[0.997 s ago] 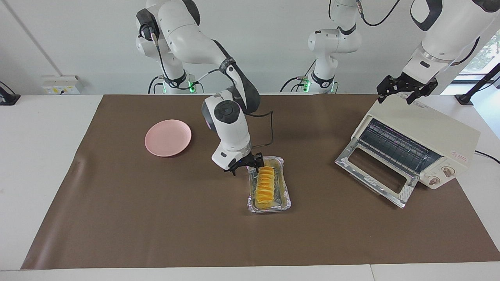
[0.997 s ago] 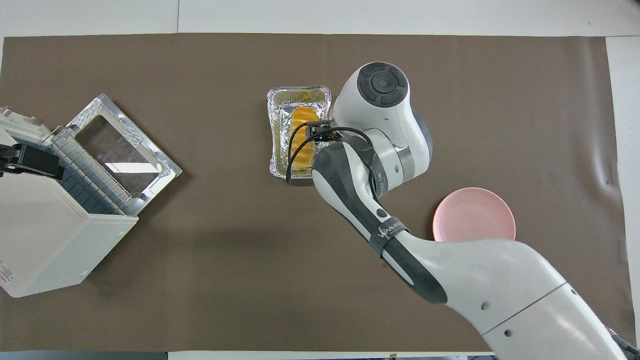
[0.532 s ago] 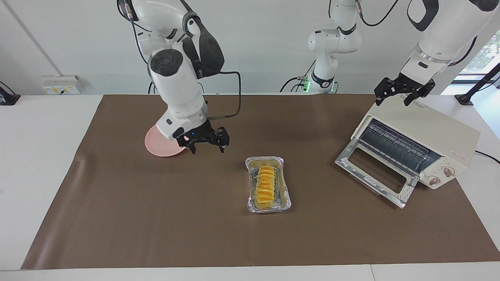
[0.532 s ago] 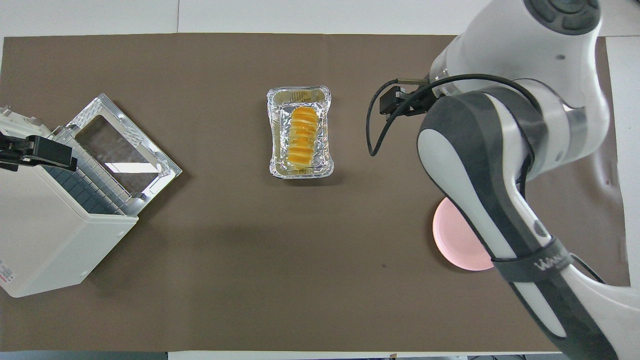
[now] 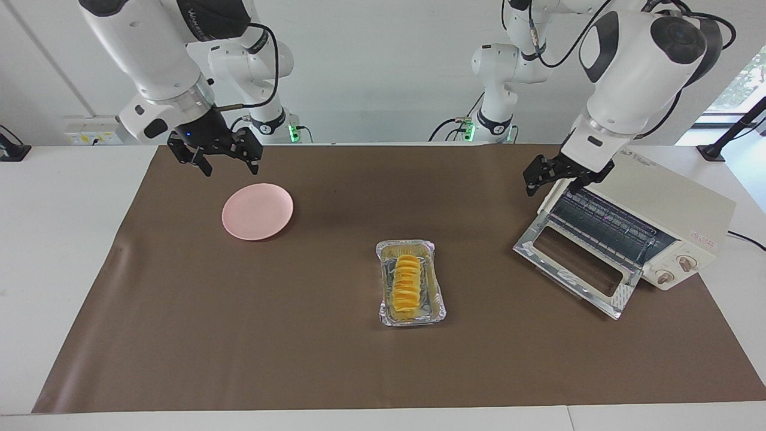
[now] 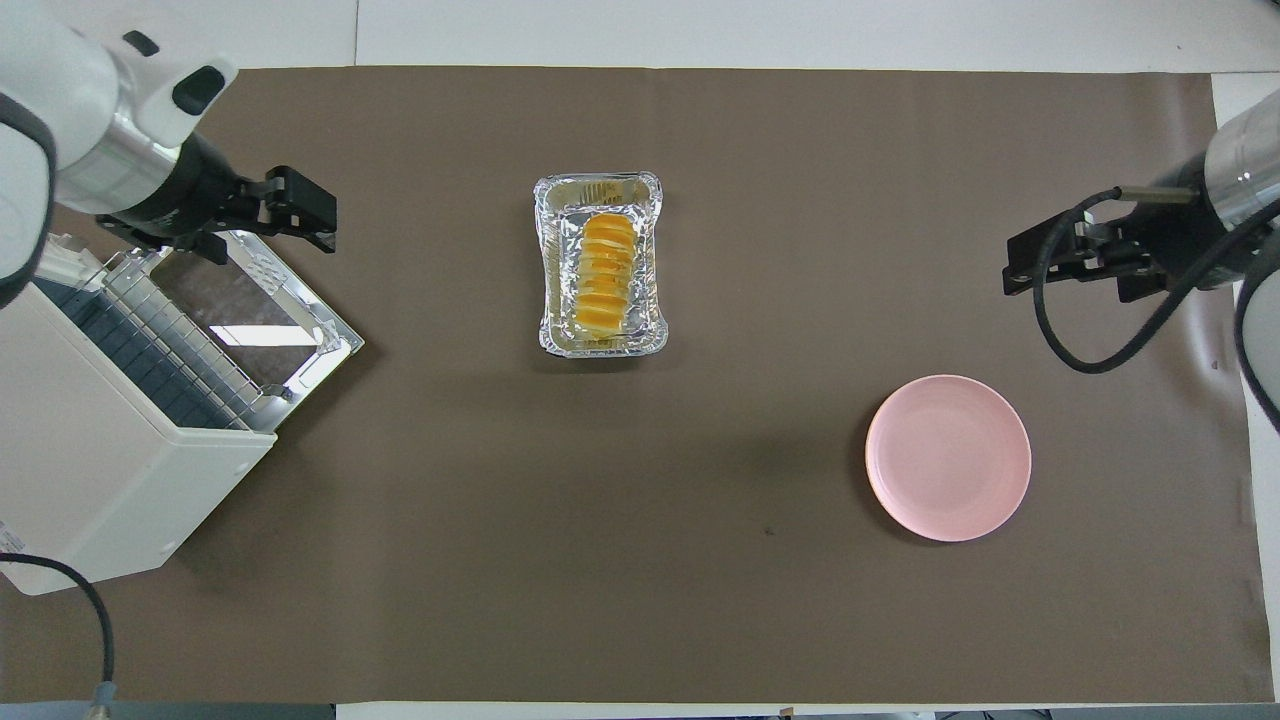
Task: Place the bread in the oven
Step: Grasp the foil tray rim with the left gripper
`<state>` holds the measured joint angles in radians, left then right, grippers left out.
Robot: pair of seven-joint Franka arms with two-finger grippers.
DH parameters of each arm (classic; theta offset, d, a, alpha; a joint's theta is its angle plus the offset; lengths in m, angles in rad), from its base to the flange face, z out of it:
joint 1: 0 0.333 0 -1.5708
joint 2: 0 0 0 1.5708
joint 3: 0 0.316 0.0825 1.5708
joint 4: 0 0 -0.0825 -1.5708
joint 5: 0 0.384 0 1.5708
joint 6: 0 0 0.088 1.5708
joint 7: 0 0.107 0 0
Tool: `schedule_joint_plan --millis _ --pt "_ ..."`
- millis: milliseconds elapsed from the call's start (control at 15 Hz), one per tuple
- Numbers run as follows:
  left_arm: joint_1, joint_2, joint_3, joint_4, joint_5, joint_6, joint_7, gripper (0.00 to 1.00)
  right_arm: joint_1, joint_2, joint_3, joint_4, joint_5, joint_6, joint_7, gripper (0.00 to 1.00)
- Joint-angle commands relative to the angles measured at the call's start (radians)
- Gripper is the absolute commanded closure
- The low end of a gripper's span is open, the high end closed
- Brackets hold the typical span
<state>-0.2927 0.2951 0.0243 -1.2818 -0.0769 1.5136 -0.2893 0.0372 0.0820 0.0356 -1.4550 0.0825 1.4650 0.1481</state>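
Lying lengthwise twelve-to-six in its foil tray [image 5: 412,291], the bread [image 5: 407,287] sits at three o'clock from my left jaws [image 5: 561,175], the nearer pair; both pairs, left and right jaws [image 5: 214,154], gape wide, empty.

A robotics lab, by the look of it: two white arms [image 5: 634,66] bolted at a white counter [image 5: 60,239] covered with a brown mat [image 5: 239,335], bare white walls, trailing cables [image 5: 263,66], and a wall socket [image 5: 93,130]. The toaster oven [image 5: 652,221], pink plate [image 5: 257,211] and foil tray [image 5: 413,317] sit there like staged props.
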Motion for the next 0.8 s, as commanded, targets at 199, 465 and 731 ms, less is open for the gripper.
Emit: schedule_joint_plan --millis 199,465,731 --pt "-0.204 0.170 0.020 0.125 -0.035 0.118 -0.250 0.00 -0.046 -0.110 0.014 -0.263 -0.038 0.207 -0.042 0.00" --pt "-0.299 0.260 0.022 0.142 -0.035 0.272 -0.388 0.00 -0.085 -0.093 0.014 -0.254 -0.041 0.202 -0.103 0.00" --pt "-0.451 0.482 0.123 0.260 -0.034 0.321 -0.464 0.00 -0.095 -0.096 0.014 -0.257 -0.049 0.173 -0.113 0.00"
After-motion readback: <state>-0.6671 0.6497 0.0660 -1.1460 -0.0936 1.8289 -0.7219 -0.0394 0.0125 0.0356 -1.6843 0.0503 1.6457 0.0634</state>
